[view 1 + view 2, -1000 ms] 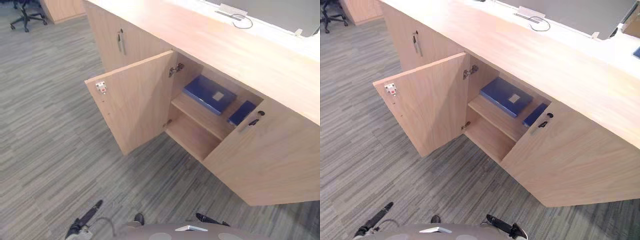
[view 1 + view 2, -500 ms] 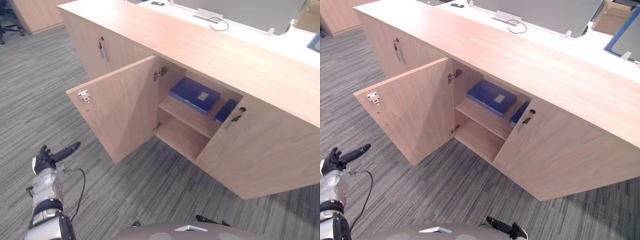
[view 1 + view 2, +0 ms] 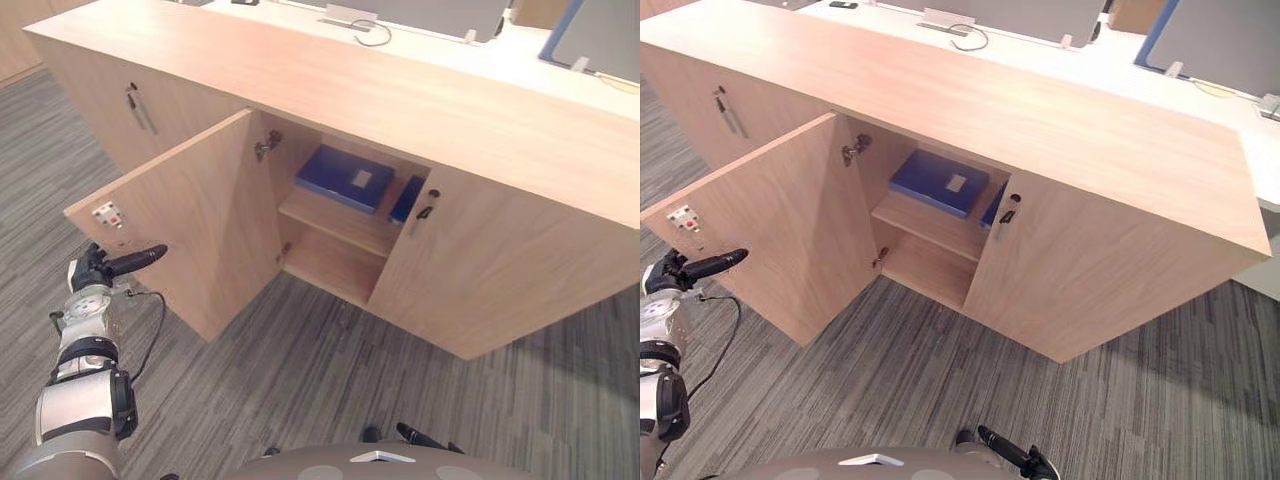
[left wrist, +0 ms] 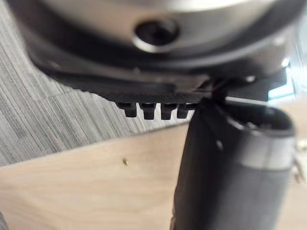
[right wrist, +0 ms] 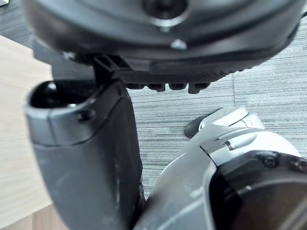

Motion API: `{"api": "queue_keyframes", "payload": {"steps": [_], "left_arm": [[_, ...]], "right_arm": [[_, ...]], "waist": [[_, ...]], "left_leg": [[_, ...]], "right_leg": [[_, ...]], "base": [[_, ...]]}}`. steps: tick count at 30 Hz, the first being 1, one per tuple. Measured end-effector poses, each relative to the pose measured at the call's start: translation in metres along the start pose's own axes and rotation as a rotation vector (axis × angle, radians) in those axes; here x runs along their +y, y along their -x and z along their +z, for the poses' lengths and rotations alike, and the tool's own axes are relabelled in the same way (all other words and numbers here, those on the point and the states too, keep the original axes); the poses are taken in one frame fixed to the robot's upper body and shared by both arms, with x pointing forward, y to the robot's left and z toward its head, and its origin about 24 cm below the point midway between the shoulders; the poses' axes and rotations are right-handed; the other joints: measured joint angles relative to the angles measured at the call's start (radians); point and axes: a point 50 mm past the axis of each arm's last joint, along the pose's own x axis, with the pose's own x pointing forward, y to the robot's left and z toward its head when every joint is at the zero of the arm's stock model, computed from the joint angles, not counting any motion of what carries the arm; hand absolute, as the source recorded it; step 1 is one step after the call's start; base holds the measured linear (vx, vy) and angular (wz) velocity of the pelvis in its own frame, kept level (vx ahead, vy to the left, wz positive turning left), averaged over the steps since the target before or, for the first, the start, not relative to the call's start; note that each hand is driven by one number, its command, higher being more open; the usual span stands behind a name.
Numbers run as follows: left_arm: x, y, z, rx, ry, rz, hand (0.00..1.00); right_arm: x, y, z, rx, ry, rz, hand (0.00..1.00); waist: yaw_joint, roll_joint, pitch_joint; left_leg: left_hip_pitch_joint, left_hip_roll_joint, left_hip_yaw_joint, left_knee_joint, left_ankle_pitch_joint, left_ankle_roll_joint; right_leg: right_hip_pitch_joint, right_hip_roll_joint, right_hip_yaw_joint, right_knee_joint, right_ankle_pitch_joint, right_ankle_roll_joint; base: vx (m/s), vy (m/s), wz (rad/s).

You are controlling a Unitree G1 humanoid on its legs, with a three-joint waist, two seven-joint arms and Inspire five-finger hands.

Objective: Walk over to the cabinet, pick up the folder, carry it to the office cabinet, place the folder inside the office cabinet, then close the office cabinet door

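Lower left of the frame, the left robot hand [image 3: 92,272] is hovering over the grey carpet [image 3: 300,370], its fingers lying straight and loose and holding nothing, their tips pointing at the outer edge of the wide-open left door [image 3: 190,225], near it but not touching; in its own wrist view the right robot hand [image 5: 91,158] is hanging relaxed with nothing in it.

On the door's inner face, close to the left robot hand, a small white latch plate [image 3: 108,214] is showing a red mark; no writing on it can be read.

Up and to the right, at the frame's centre, the office cabinet [image 3: 380,90] is standing with one door open: the left one swung wide, the right door [image 3: 500,260] shut with a dark handle [image 3: 421,214]; one more door [image 3: 165,125] at upper left is sitting closed.

Two blue folders are lying inside on the upper shelf [image 3: 335,215], well apart from both hands: the folder [image 3: 335,172] lying flat, carrying one pale label [image 3: 362,179] too small to read; the second folder [image 3: 406,199] peeking out beside the right door's edge.

Along the top edge, a white desk [image 3: 430,45] is carrying grey divider panels and one looped cable [image 3: 372,35].
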Motion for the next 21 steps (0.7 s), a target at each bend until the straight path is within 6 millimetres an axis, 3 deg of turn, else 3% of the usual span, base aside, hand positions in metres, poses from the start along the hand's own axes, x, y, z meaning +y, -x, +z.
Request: {"api": "queue_keyframes", "payload": {"steps": [7,13,18,21], "left_arm": [[-0.005,0.0,0.002,-0.009,-0.102,-0.023,1.0],[-0.023,0.012,-0.007,-0.093,-0.236,-0.109,1.0],[-0.057,0.057,-0.034,-0.203,-0.3,-0.315,1.0],[-0.084,0.107,-0.068,-0.202,-0.278,-0.598,1.0]], "right_arm": [[-0.003,0.001,-0.001,0.0,-0.016,-0.007,1.0],[-0.006,0.002,-0.004,0.006,-0.026,-0.011,1.0],[-0.009,0.002,-0.005,0.007,-0.022,-0.026,1.0],[-0.011,0.003,-0.005,0.013,-0.01,-0.032,1.0]], "waist": [[0.008,-0.004,-0.003],[0.032,-0.009,-0.006],[0.055,-0.011,-0.007],[0.07,-0.011,-0.008]], "left_leg": [[-0.007,0.009,0.002,0.009,-0.006,-0.007],[-0.019,0.005,-0.016,0.012,-0.007,-0.005],[-0.04,-0.012,-0.065,0.015,-0.004,-0.001],[-0.039,-0.024,-0.085,0.027,-0.01,0.011]], "right_leg": [[-0.011,0.006,-0.002,0.003,0.001,-0.002],[-0.012,-0.005,-0.02,0.005,0.003,0.0],[-0.006,-0.031,-0.065,0.007,0.005,0.004],[0.011,-0.045,-0.087,0.011,0.01,0.012]], "base": [[-0.02,-0.035,-0.01],[-0.03,-0.009,0.11],[-0.01,0.012,0.31],[-0.01,0.047,0.24]]}}
